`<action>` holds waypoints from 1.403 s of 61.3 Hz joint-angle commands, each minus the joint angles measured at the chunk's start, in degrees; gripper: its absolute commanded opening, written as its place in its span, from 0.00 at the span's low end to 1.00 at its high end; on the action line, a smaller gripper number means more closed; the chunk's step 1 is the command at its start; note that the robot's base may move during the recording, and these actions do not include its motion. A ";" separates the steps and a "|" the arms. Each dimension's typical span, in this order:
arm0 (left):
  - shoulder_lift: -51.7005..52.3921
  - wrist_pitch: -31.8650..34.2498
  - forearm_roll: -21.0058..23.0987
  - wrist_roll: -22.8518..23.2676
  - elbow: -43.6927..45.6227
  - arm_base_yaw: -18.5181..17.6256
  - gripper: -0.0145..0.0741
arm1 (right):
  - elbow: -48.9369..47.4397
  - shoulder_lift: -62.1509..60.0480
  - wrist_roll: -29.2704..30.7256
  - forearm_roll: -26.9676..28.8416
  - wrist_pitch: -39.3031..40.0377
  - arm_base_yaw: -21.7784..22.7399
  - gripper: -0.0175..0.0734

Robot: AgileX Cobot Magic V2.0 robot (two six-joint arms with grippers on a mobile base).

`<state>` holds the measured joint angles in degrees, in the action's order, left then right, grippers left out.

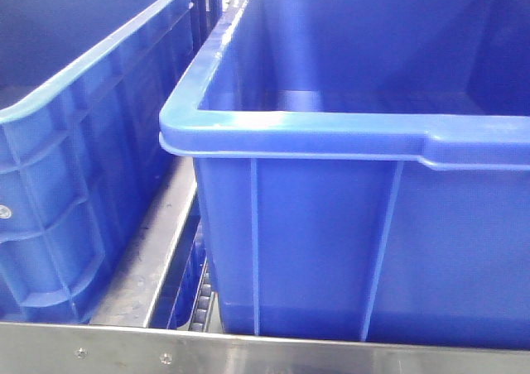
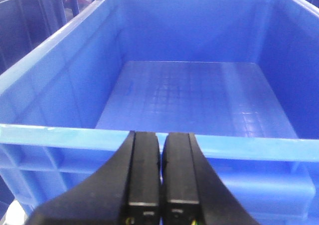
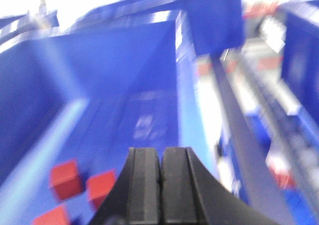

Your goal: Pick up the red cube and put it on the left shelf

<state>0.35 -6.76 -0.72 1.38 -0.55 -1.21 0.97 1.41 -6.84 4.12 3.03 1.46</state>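
Note:
Three red cubes show only in the blurred right wrist view. They lie on the floor of a blue crate (image 3: 149, 85) at the lower left: one red cube (image 3: 65, 179), a second (image 3: 101, 186) and a third (image 3: 49, 216) cut by the frame edge. My right gripper (image 3: 161, 150) is shut and empty, above and to the right of them. My left gripper (image 2: 160, 134) is shut with nothing in it, just before the near rim of an empty blue crate (image 2: 70, 135). I cannot tell which part is the left shelf.
The front view has two blue crates side by side, a left crate (image 1: 74, 167) and a larger right crate (image 1: 331, 134). Both rest on a metal frame (image 1: 141, 266) with a steel bar (image 1: 248, 353) along the front. Neither gripper appears in that view.

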 commanded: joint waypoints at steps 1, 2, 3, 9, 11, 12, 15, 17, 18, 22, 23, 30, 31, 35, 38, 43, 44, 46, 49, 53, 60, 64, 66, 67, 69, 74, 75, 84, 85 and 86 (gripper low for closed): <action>0.95 4.53 0.28 0.05 -1.32 -0.07 0.28 | -0.24 -3.49 1.60 -1.13 3.75 0.41 0.26; 0.95 4.53 0.28 0.05 -1.32 -0.07 0.28 | -0.24 -3.64 1.95 -1.24 3.64 0.46 0.26; 0.95 4.53 0.28 0.05 -1.32 -0.07 0.28 | -0.24 -3.31 2.27 -1.37 3.69 0.42 0.26; 0.95 4.53 0.28 0.05 -1.32 -0.07 0.28 | -0.24 -3.30 4.35 -1.42 3.53 0.42 0.26; 0.95 4.53 0.28 0.05 -1.32 -0.07 0.28 | -0.24 -3.30 5.14 -1.42 3.53 0.42 0.26; 0.95 4.53 0.28 0.05 -1.32 -0.07 0.28 | -0.24 -3.30 5.32 -1.42 3.53 0.42 0.26; 0.95 4.53 0.28 0.05 -1.32 -0.07 0.28 | -0.24 -3.30 5.68 -1.42 3.27 0.53 0.26; 0.95 4.53 0.28 0.05 -1.32 -0.07 0.28 | -0.24 -3.30 5.68 -1.42 3.15 0.62 0.26; 0.95 4.53 0.28 0.05 -1.32 -0.07 0.28 | -0.24 -3.30 5.68 -1.42 3.15 0.72 0.26; 0.95 4.53 0.28 0.05 -1.32 -0.07 0.28 | -0.24 -3.30 5.68 -1.42 2.85 1.32 0.26; 0.95 4.53 0.28 0.05 -1.32 -0.07 0.28 | -0.24 -3.30 5.68 -1.42 2.80 1.49 0.26; 0.95 4.53 0.28 0.05 -1.32 -0.07 0.28 | -0.24 -3.30 5.68 -1.42 2.63 2.24 0.26; 0.95 4.53 0.28 0.05 -1.32 -0.07 0.28 | -0.24 -3.30 5.68 -1.42 2.63 2.24 0.26; 0.95 4.53 0.28 0.05 -1.32 -0.07 0.28 | -0.24 -3.30 5.68 -1.42 2.48 2.24 0.26; 0.95 4.53 0.28 0.05 -1.32 -0.07 0.28 | -0.24 -3.30 5.68 -1.42 2.48 2.24 0.26; 0.95 4.53 0.28 0.05 -1.32 -0.07 0.28 | -0.24 -3.30 5.68 -1.42 2.48 2.24 0.26; 0.95 4.53 0.28 0.05 -1.32 -0.07 0.28 | -0.24 -3.30 5.68 -1.42 2.48 2.24 0.26; 0.95 4.53 0.28 0.05 -1.32 -0.07 0.28 | -0.24 -3.30 5.68 -1.42 2.48 2.24 0.26; 0.95 4.53 0.28 0.05 -1.32 -0.07 0.28 | -0.24 -3.30 5.68 -1.42 2.48 2.24 0.26; 0.95 4.53 0.28 0.05 -1.32 -0.07 0.28 | -0.24 -3.30 5.68 -1.42 2.48 2.24 0.26; 0.95 4.53 0.28 0.05 -1.32 -0.07 0.28 | -0.24 -3.30 5.68 -1.42 2.48 2.24 0.26; 0.95 4.53 0.28 0.05 -1.32 -0.07 0.28 | -0.24 -3.30 5.68 -1.42 2.48 2.24 0.26; 0.95 4.53 0.28 0.05 -1.32 -0.07 0.28 | -0.24 -3.30 5.68 -1.42 2.48 2.24 0.26; 0.95 4.53 0.28 0.05 -1.32 -0.07 0.28 | -0.24 -3.30 5.68 -1.42 2.48 2.24 0.26; 0.95 4.53 0.28 0.05 -1.32 -0.07 0.28 | -0.24 -3.30 5.68 -1.42 2.48 2.24 0.26; 0.95 4.53 0.28 0.05 -1.32 -0.07 0.28 | -0.24 -3.30 5.68 -1.42 2.48 2.24 0.26; 0.95 4.53 0.28 0.05 -1.32 -0.07 0.28 | -0.24 -3.30 5.68 -1.42 2.48 2.24 0.26; 0.95 4.53 0.28 0.05 -1.32 -0.07 0.28 | -0.24 -3.30 5.68 -1.42 2.48 2.24 0.26; 0.95 4.53 0.28 0.05 -1.32 -0.07 0.28 | -0.24 -3.30 5.68 -1.42 2.48 2.24 0.26; 0.95 4.53 0.28 0.05 -1.32 -0.07 0.28 | -0.24 -3.30 5.68 -1.42 2.48 2.24 0.26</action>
<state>0.35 -6.86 -0.72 1.38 -0.55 -1.21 1.60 -0.55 -1.54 3.12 1.05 3.43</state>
